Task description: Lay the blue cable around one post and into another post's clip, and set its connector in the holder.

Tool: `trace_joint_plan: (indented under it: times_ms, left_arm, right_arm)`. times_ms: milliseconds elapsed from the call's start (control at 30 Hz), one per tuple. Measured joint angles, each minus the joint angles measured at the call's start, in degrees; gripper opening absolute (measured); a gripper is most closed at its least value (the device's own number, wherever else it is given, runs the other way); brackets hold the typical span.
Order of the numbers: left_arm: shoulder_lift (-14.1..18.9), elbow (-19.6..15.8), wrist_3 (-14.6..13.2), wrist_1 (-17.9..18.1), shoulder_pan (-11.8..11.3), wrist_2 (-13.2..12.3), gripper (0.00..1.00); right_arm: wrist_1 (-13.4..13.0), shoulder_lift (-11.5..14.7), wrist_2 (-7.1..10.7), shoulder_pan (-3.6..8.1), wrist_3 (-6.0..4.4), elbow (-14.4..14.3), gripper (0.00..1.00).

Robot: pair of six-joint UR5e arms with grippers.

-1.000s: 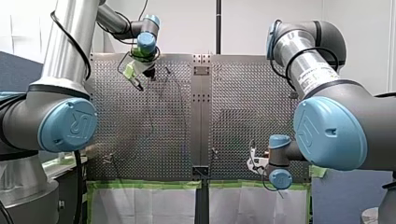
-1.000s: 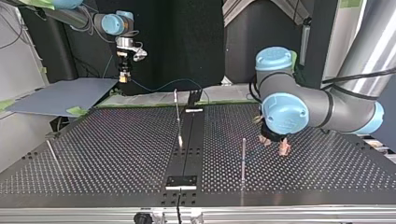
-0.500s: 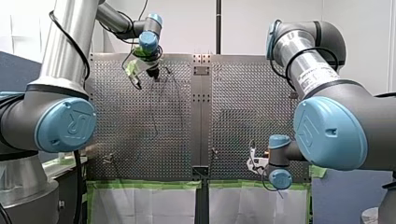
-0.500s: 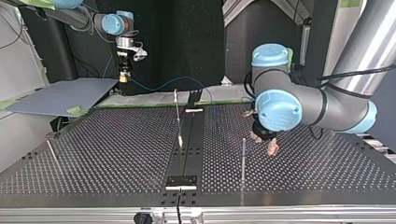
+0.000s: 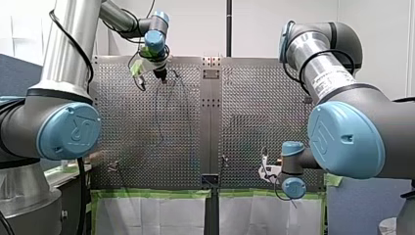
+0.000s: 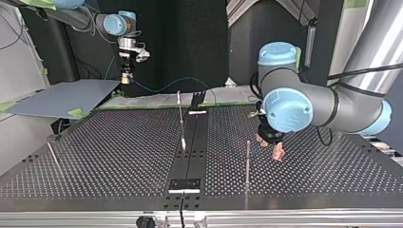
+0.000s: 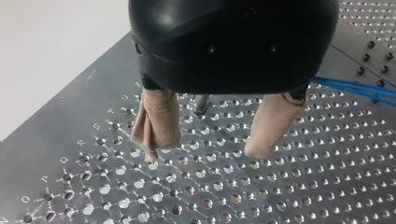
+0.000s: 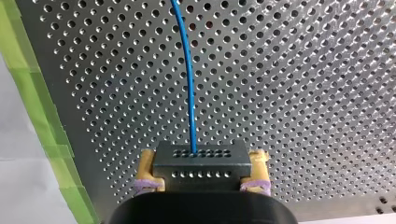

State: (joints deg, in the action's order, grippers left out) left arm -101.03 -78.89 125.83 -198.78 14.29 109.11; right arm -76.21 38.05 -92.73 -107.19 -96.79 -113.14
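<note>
My right end effector [image 8: 201,173] is clamped on the black rectangular connector [image 8: 201,161]. That holds the thin blue cable [image 8: 189,84] up over the perforated metal table [image 8: 303,70], close to its green-taped edge. My left end effector [image 7: 205,151] hangs open and empty, its 2 beige pads [image 7: 156,116] just above the holes. It is beside a slim metal post [image 6: 247,164], placed, I judge, to guide cable around it. The table's lettered edge is near, with open room elsewhere.

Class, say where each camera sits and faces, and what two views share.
Front: behind the arms, facing over the table; both arms show.
Top: across the table, facing both arms.
Left wrist: above my open left gripper, facing the table.
Right wrist: behind my right gripper, shut on the connector.
Both wrist views share the blue cable.
</note>
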Motion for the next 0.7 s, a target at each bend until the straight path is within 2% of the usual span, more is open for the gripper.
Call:
trace_joint_plan:
  times_ms: [333, 600, 700]
  left_arm:
    - [0.2, 0.0, 4.5, 1.1, -0.7, -0.9, 1.0]
    - [0.3, 0.0, 9.5, 1.1, -1.0, -3.9, 1.0]
    - [0.3, 0.0, 11.2, 1.0, -1.1, -4.2, 1.0]
  right_arm:
    - [-0.1, 0.0, 0.02, 0.0, 0.0, 0.0, 0.0]
    - [-0.3, 0.0, 0.09, 0.0, 0.11, 0.0, 0.0]
    - [-0.3, -0.1, 0.09, 0.0, 0.2, 0.0, 0.0]
